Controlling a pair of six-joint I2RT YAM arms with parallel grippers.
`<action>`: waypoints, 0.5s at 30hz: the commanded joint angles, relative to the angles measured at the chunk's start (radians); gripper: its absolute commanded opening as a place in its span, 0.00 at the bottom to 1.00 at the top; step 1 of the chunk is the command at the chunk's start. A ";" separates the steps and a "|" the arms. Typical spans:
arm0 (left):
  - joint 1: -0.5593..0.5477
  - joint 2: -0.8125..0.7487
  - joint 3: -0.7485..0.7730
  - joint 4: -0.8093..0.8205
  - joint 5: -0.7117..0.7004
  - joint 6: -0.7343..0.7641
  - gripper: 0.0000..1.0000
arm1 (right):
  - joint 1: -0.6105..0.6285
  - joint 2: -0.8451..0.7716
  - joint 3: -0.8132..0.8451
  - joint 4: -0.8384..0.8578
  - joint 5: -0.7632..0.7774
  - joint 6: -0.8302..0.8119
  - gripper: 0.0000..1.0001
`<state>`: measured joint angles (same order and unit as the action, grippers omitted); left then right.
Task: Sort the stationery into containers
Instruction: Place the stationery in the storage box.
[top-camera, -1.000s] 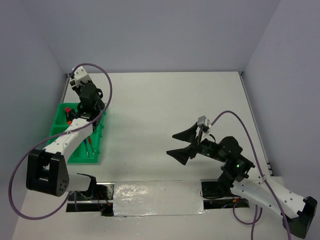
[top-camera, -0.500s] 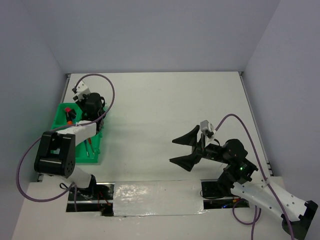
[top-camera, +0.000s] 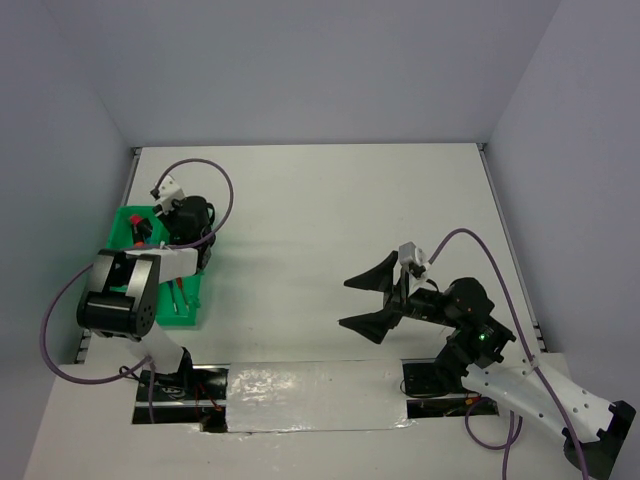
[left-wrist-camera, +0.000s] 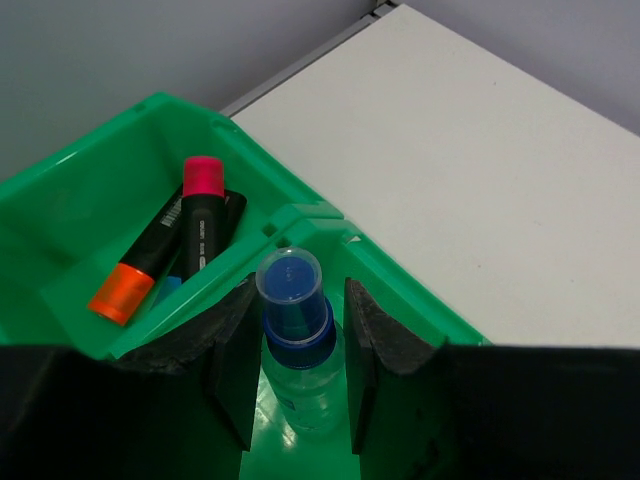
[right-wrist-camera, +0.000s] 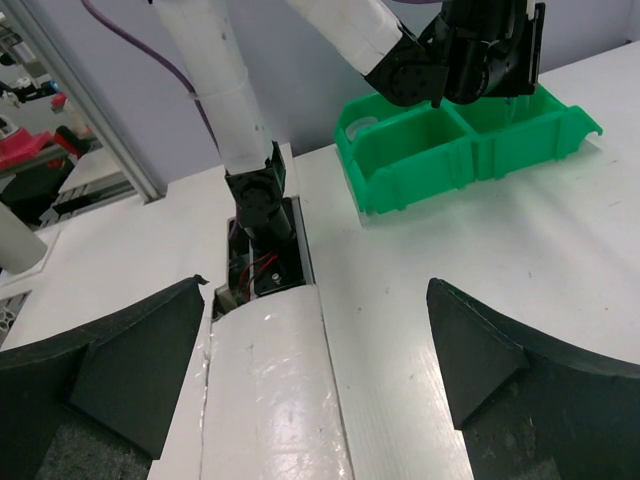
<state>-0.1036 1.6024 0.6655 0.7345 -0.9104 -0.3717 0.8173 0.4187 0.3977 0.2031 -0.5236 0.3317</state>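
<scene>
**Left gripper clamps blue-capped marker inside green tray; right gripper idle, wide open**

Top view: green tray (top-camera: 195, 300) sits at 9 o'clock on the white table (top-camera: 330, 200), hard against the left edge. The left arm is folded over it, and the left gripper (top-camera: 185, 222) is over the tray's far half, about 10 o'clock.

Left wrist view: the left gripper (left-wrist-camera: 300, 290) is partly closed, with one finger on each side of the blue-capped marker (left-wrist-camera: 298, 335) and both pressed against its clear body. The cap points up, at 12 o'clock. The marker is held down inside one tray (left-wrist-camera: 300, 215) compartment, with green floor visible below it. Cannot tell whether it touches the floor.

Across the divider, at 10 o'clock from the marker, the next compartment holds the pink-black highlighter (left-wrist-camera: 198, 220) and the orange-black highlighter (left-wrist-camera: 135, 278). They lie side by side and touching, and a bit of blue shows just beside them.

Top view also shows thin red pens (top-camera: 176, 296) in a near compartment, too small for detail.

Right gripper (top-camera: 345, 302) is at 4 o'clock, well apart from the tray. Its jaws are spread fully and hold nothing. In the right wrist view it (right-wrist-camera: 315, 290) is above bare table, with the tray (right-wrist-camera: 410, 170) at 1 o'clock.
</scene>
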 joint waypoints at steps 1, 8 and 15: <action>-0.001 0.025 0.011 0.078 -0.002 -0.019 0.27 | -0.003 -0.001 -0.011 0.009 -0.012 -0.025 1.00; -0.001 0.056 0.016 0.068 -0.002 -0.007 0.60 | -0.001 -0.003 -0.010 -0.016 0.017 -0.042 1.00; -0.002 0.019 -0.003 0.082 -0.012 -0.016 0.87 | -0.001 0.046 -0.014 0.024 0.001 -0.031 1.00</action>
<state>-0.1036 1.6478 0.6636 0.7628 -0.9058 -0.3729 0.8173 0.4377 0.3958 0.1867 -0.5198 0.3084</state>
